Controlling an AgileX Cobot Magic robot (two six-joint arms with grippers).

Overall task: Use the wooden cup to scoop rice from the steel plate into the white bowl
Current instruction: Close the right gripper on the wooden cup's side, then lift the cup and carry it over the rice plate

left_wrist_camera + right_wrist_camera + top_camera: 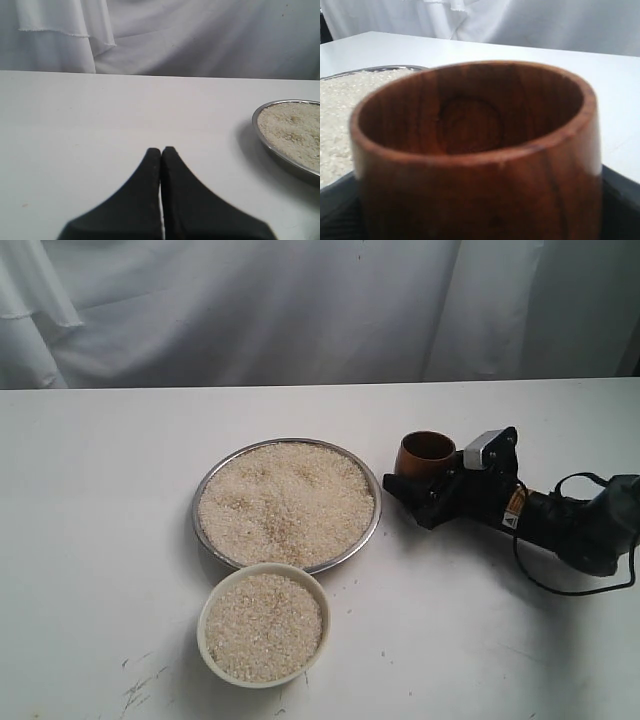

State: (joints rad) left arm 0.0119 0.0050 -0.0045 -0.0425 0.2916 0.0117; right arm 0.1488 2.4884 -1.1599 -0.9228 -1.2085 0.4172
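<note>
1. We found the wooden cup (425, 453) standing upright on the white table (100, 540), just to the right of the steel plate (196, 512) and apart from its rim. The right wrist view looked straight into the cup, and its inside was bare wood, with no grains in it.
2. The right gripper (415, 490) lay low over the table with the cup between its fingers. Dark pads showed at both flanks of the cup in the wrist view, but we could not tell whether they pressed on the wood or merely stood beside it.
3. The left gripper (161, 155) hung over bare table to the left of the plate, its fingers clenched tip to tip on nothing.
4. The rice (287, 502) filled the plate in a broad, shallow heap. The white bowl (201, 625) sat at the plate's near edge, touching it or nearly so, and held rice of its own close to the rim.
5. We judged the step in hand to be taking hold of the cup, ahead of a scoop.
6. The next move, as we read it, called for a firm squeeze on the rounded, glossy wall, which could slip. Then the cup would need lifting, carrying left over the plate's rim and tipping mouth-first into the grains. With the bowl so full, any pour would need care against spilling.
</note>
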